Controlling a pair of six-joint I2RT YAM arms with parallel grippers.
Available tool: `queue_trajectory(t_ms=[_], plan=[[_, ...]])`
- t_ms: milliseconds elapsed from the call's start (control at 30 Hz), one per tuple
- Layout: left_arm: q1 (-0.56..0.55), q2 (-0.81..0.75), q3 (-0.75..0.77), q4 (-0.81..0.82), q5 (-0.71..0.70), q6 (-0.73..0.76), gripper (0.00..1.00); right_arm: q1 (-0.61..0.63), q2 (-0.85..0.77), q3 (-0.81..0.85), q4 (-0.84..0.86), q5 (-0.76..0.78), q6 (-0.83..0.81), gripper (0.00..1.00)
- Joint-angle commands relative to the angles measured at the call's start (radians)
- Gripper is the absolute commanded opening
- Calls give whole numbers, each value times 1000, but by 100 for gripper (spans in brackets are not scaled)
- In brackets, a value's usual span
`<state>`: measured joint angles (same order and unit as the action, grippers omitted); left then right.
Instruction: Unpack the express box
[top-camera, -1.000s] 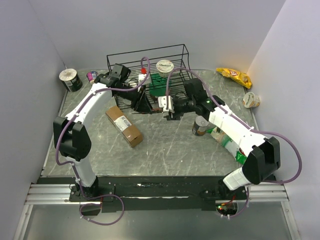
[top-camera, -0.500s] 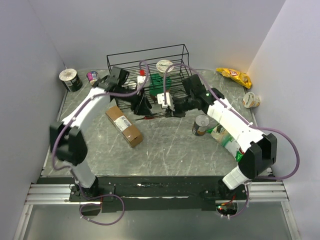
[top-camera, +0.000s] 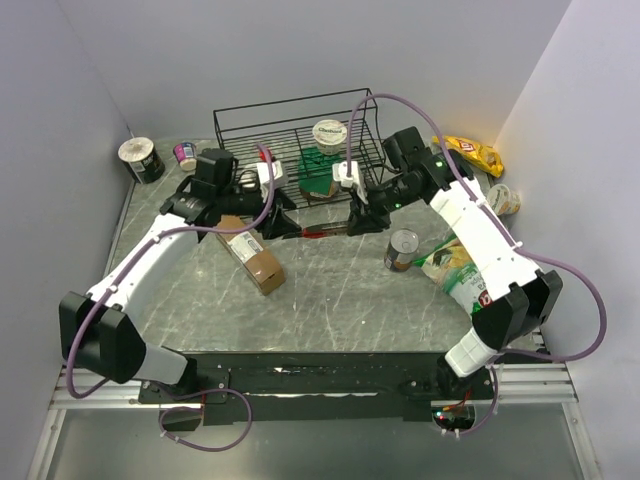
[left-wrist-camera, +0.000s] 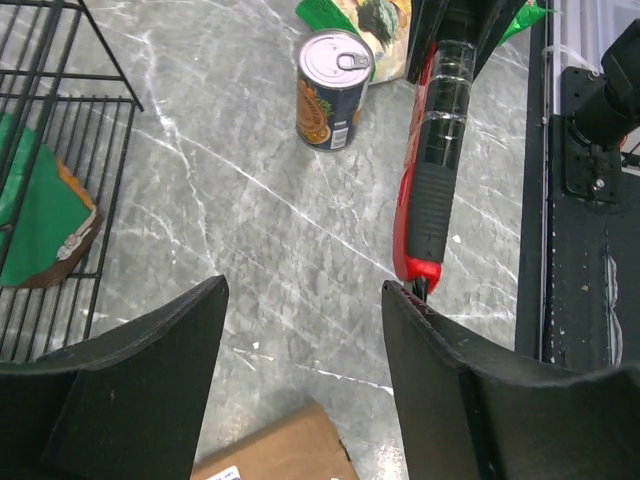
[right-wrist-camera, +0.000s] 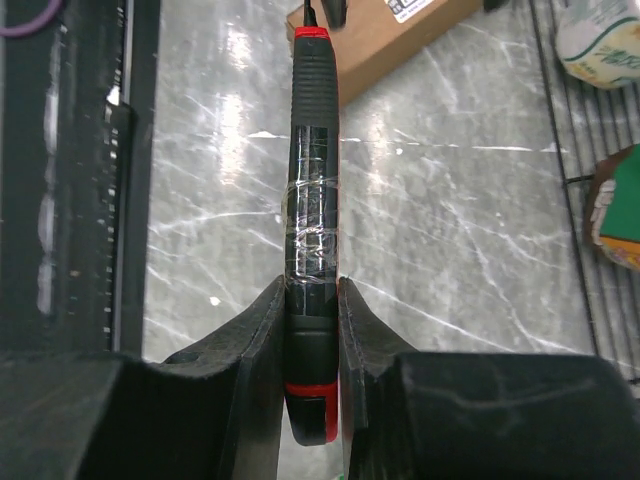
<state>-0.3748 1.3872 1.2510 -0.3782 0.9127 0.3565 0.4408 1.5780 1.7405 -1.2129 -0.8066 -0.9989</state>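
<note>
The express box (top-camera: 248, 252) is a long brown carton with a white label, lying flat at mid-left; its corner shows in the left wrist view (left-wrist-camera: 280, 450) and the right wrist view (right-wrist-camera: 380, 35). A red and black cutter (top-camera: 318, 233) (right-wrist-camera: 312, 180) (left-wrist-camera: 432, 190) hangs above the table, its tip pointing toward the box. My right gripper (top-camera: 358, 222) (right-wrist-camera: 310, 285) is shut on the cutter's rear end. My left gripper (top-camera: 283, 222) (left-wrist-camera: 303, 290) is open above the box's far end; the cutter's tip lies just beyond its right finger, and nothing is between the fingers.
A black wire rack (top-camera: 290, 130) at the back holds a green packet (top-camera: 320, 172) and a tub (top-camera: 329, 132). A tin can (top-camera: 402, 250) and a green bag (top-camera: 460, 280) sit under the right arm. A yellow snack bag (top-camera: 468, 152), a cup (top-camera: 503, 200) and a can (top-camera: 140, 158) line the back.
The left gripper opened and let go of the cutter, rising a little. The right gripper shut on the cutter and shifted right with it.
</note>
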Motion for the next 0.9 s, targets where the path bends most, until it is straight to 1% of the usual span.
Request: queue_trajectory(t_ms=[0,33,67,100,133,200,267,333,400,500,567,600,767,867], plan=[[-10,56,60,1,74,59,67,4,36,76,-24,-43,74,0],[-10,68,92,-19,90,79,66,3,37,82,-13,-39,83,0],[-10,81,114,-72,94,97,65,4,40,85,5,-29,101,0],[-10,107,135,-100,97,132,64,6,45,88,12,9,111,0],[-12,117,178,-131,97,153,63,6,62,103,9,23,115,0],[-12,137,209,-166,74,171,62,4,80,117,-19,47,106,0],[-7,135,220,-156,26,156,61,4,89,117,-36,64,76,0],[7,113,196,-122,14,145,61,4,91,113,-50,75,63,0],[11,89,177,-108,52,148,61,4,100,120,-56,87,55,0],[2,99,169,-114,116,138,61,6,114,146,-60,99,54,0],[-3,122,189,-148,132,157,60,6,120,169,-57,101,52,0],[-4,146,200,-163,143,179,57,6,123,177,-54,103,54,0],[-13,229,303,-255,173,222,51,6,139,224,-45,124,66,0],[-22,263,330,-245,178,226,49,6,152,246,-48,130,63,0]])
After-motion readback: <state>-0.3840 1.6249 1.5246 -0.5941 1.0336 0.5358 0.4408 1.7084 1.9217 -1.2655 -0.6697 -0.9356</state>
